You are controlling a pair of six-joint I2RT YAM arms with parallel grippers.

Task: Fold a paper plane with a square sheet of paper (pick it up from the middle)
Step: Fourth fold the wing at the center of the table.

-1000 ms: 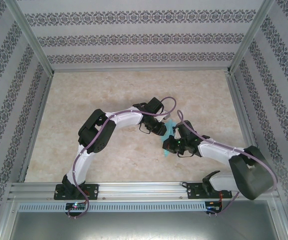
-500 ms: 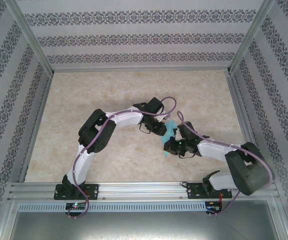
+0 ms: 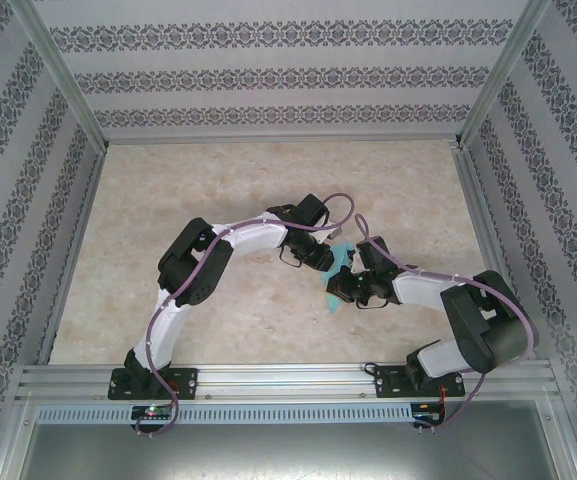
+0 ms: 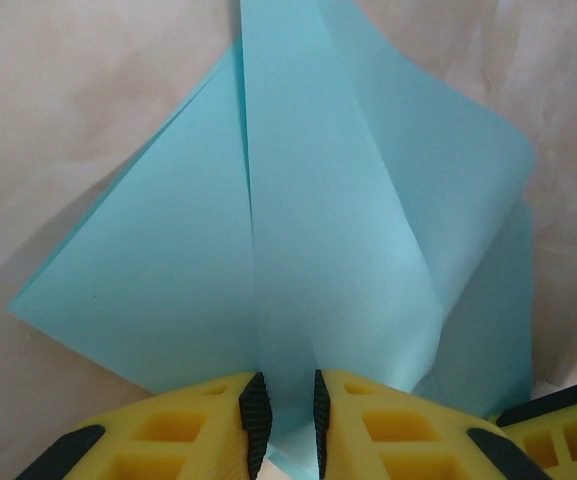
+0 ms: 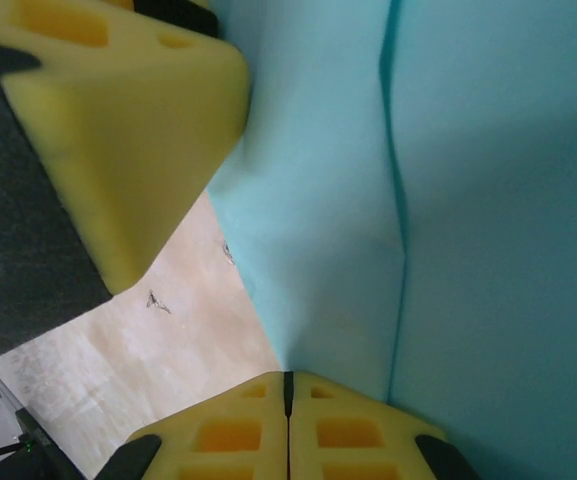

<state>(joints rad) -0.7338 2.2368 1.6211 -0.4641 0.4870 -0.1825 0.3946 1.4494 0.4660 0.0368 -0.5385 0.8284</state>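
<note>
- The blue paper [image 4: 348, 250] is folded, not flat. A long crease runs down its middle, and flaps with sharp corners spread out to each side.
- It sits between the two grippers, near the middle of the table [image 3: 168, 190].
- The left gripper [image 4: 286, 415] has its jaws nearly closed, and they rest on the paper's middle fold.
- The right gripper [image 5: 288, 400] has its jaws pressed tight together. The paper's edge runs right up to its tips, but I cannot tell if they pinch it.
- There is bare table all around. The patterned walls [image 3: 268, 80] and the metal rails [image 3: 68, 240] are well apart from the paper.
- I count one paper, two arms and two grippers.
</note>
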